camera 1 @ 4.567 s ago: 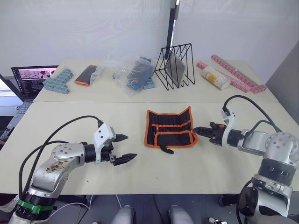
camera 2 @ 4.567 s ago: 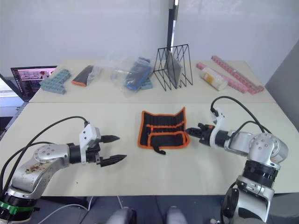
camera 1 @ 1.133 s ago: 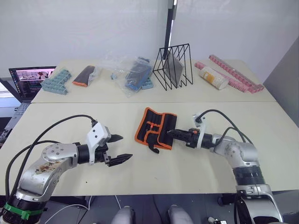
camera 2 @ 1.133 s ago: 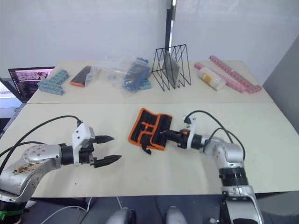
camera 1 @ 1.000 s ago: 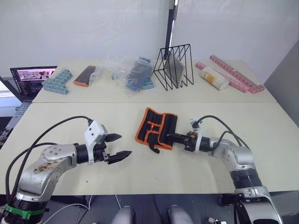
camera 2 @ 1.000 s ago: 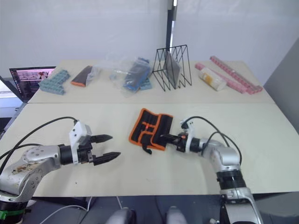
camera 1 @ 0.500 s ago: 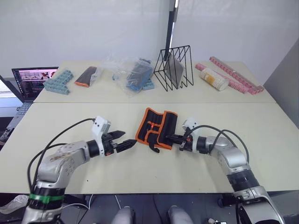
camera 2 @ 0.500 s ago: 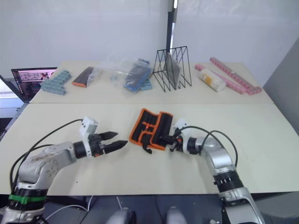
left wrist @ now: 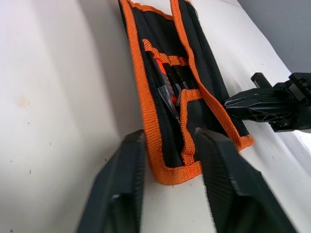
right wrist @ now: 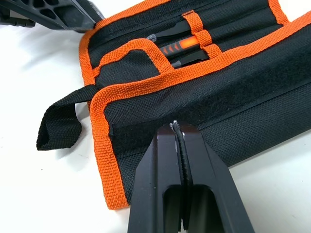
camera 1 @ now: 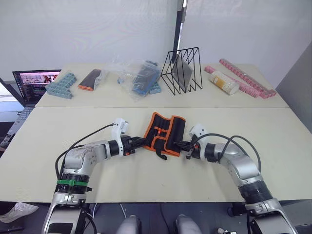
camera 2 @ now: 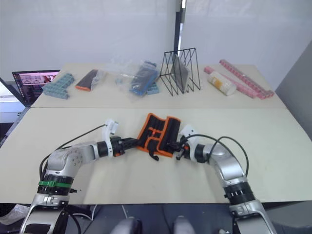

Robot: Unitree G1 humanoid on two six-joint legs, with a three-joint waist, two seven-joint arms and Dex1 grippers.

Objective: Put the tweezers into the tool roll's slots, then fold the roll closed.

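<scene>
The tool roll [camera 1: 163, 130], black fabric with orange edging, lies mid-table with its right part folded over the rest. Slim black tweezers [right wrist: 192, 58] sit in the slots [left wrist: 167, 73] on the inner face that is still showing. A black strap [right wrist: 58, 124] trails from the near edge. My left gripper [camera 1: 143, 142] is at the roll's left end, its fingers [left wrist: 121, 194] still apart, either side of the orange-edged corner. My right gripper [camera 1: 176, 144] is shut, its tip pressed against the folded flap [right wrist: 204, 109].
On the back table stand a black wire rack [camera 1: 183, 68], clear bags with blue items [camera 1: 141, 78], teal blocks [camera 1: 61, 84], an orange-tipped dark case [camera 1: 90, 79], a bottle [camera 1: 224, 81] and pink strips [camera 1: 246, 78]. A laptop [camera 1: 34, 80] sits far left.
My left gripper has reached right to the roll's left end, its fingers still apart. The right gripper has kept its place against the folded flap.
</scene>
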